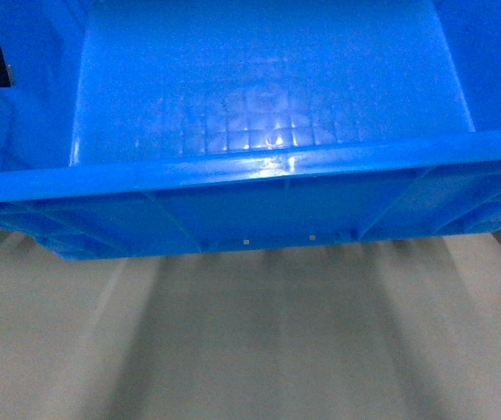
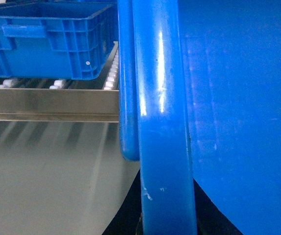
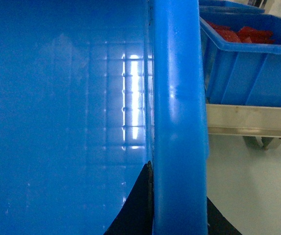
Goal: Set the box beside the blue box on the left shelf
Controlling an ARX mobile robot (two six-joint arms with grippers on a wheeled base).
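At far left of the left wrist view, a ribbed blue plastic crate (image 2: 49, 41) sits on the grey metal flow rack (image 2: 49, 104) w/ steel front lip and small white roller wheels (image 2: 112, 78). Right of it, close up, the large bright blue rectangular plastic crate (image 1: 267, 131) w/ thick rolled rim hangs above the pale floor (image 1: 250, 350), off the rack; head view looks down into its grid-embossed bottom. Left gripper (image 2: 141, 215) and right gripper (image 3: 150, 205) show only as dark shapes either side of the rim; both are clamped on it. At far right, right wrist view, another blue crate (image 3: 250, 63) holding red parts (image 3: 241, 34) rests on a steel lip (image 3: 250, 120)
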